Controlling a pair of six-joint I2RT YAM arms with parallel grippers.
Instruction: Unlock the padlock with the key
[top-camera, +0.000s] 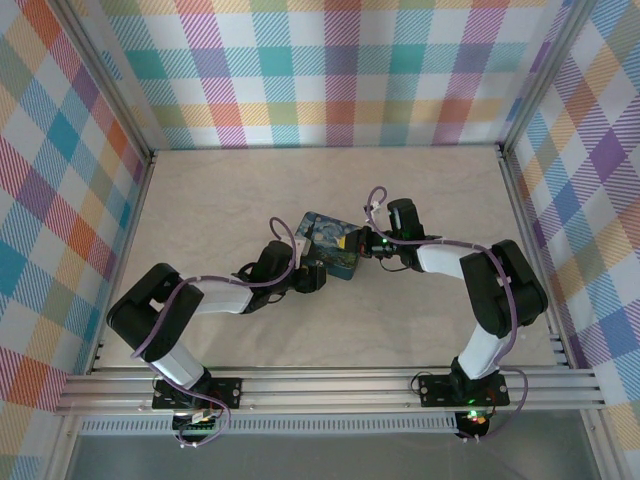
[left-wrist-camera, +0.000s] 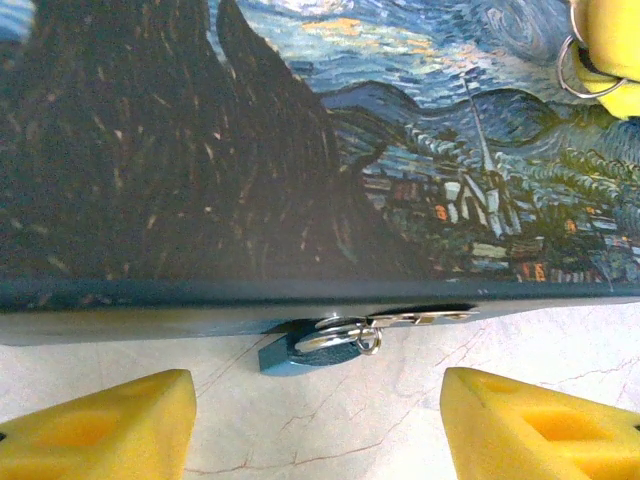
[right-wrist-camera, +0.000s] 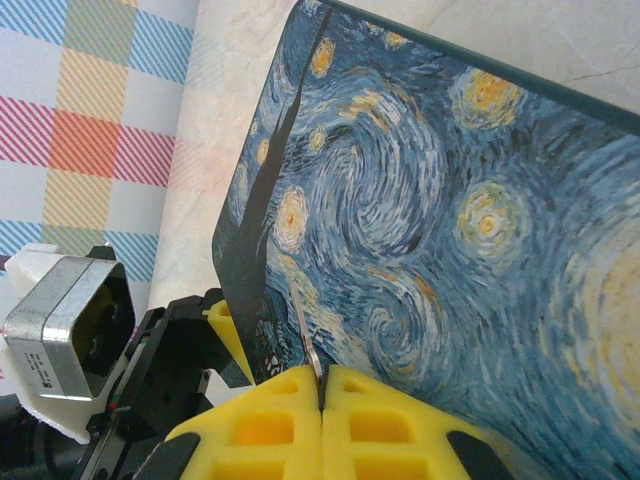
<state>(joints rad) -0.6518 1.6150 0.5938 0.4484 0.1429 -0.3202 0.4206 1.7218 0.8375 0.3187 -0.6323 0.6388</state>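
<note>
Thin metal key, blocky teal padlock

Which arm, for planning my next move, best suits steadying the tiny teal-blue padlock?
Left: the open left gripper faces the teal-blue padlock beside the Starry-Night tin; the right gripper is shut on a thin metal blade.

Robot test cell in a lab
Plaid panels wall in a pale marbled worktop; aluminium rails along its near edge carry the bolted bases of the left arm and right arm.
</note>
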